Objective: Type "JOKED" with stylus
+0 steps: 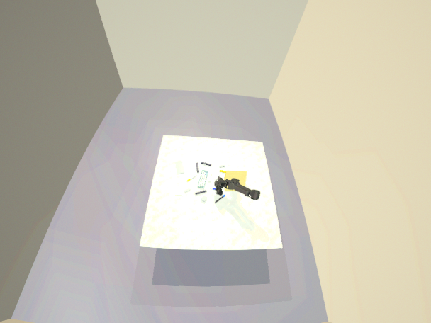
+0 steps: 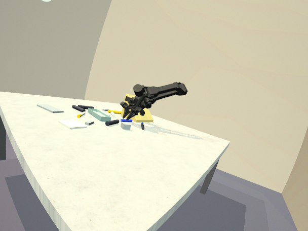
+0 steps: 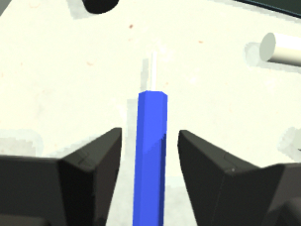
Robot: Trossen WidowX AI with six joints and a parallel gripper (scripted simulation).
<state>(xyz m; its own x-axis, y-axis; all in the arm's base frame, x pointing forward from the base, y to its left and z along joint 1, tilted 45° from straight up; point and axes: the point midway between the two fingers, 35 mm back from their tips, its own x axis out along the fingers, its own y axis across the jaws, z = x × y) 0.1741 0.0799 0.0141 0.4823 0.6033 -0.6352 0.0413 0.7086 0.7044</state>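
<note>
black two-finger gripper (image 1: 217, 191) (image 2: 125, 118) (image 3: 150, 136): released, fingers apart either side of blue faceted stylus w/ thin white tip (image 1: 215, 189) (image 2: 126, 120) (image 3: 150, 149), which lies flat on pale desk (image 1: 213, 227) (image 2: 114, 162) (image 3: 79, 94). prob. light, stiff, maybe slippery; grip mid-barrel. long axis parallel to fingers, tip pointing fwd, up wrist view.
</note>
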